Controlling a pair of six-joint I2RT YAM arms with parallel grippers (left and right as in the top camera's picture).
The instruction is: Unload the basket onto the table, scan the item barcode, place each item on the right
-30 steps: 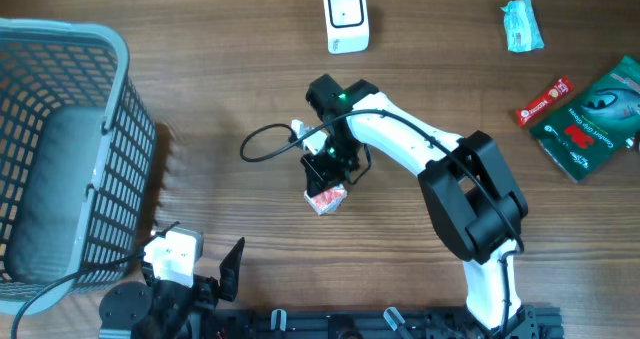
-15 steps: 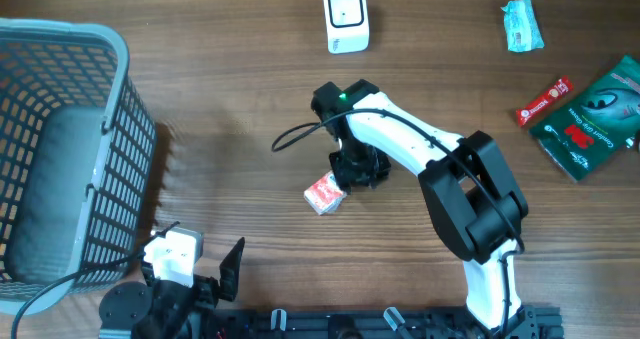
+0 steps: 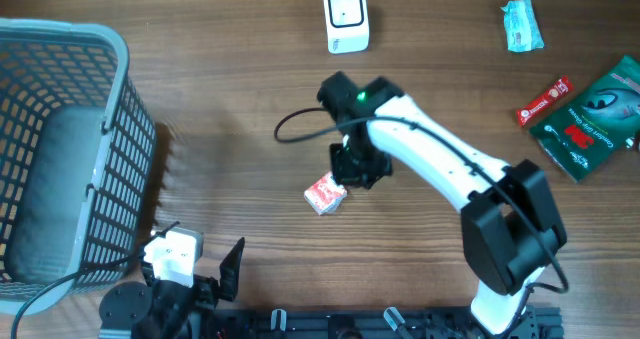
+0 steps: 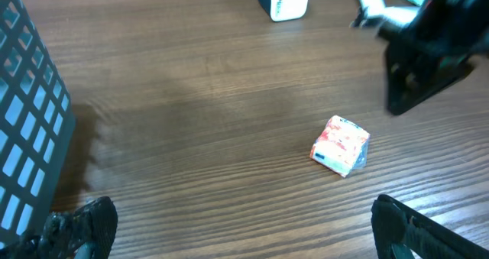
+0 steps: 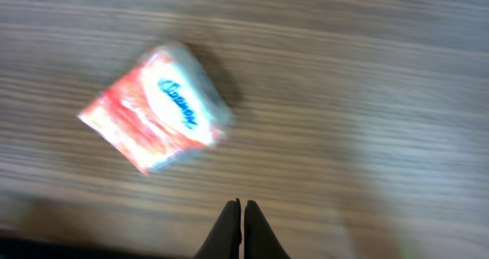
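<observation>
Red-and-white tissue packet (image 5: 157,118) lay flat on the wooden table (image 3: 220,99), just beside the right gripper (image 5: 241,228), whose fingers were pressed together on nothing. Near the table's front edge the left gripper (image 4: 243,213) was spread wide and empty. The white scanner (image 3: 346,17) stood at the far side.

On the table (image 3: 230,79), the tissue packet (image 3: 325,194) lies near the middle. The scanner (image 3: 346,18) stands at its 12 o'clock, the basket (image 3: 128,179) at 9 o'clock, and a wrapped bar (image 3: 543,100) and a pouch (image 3: 592,119) lie touching at 2 o'clock. The right hand (image 3: 347,173) is just beside the packet, at 1 o'clock.
</observation>
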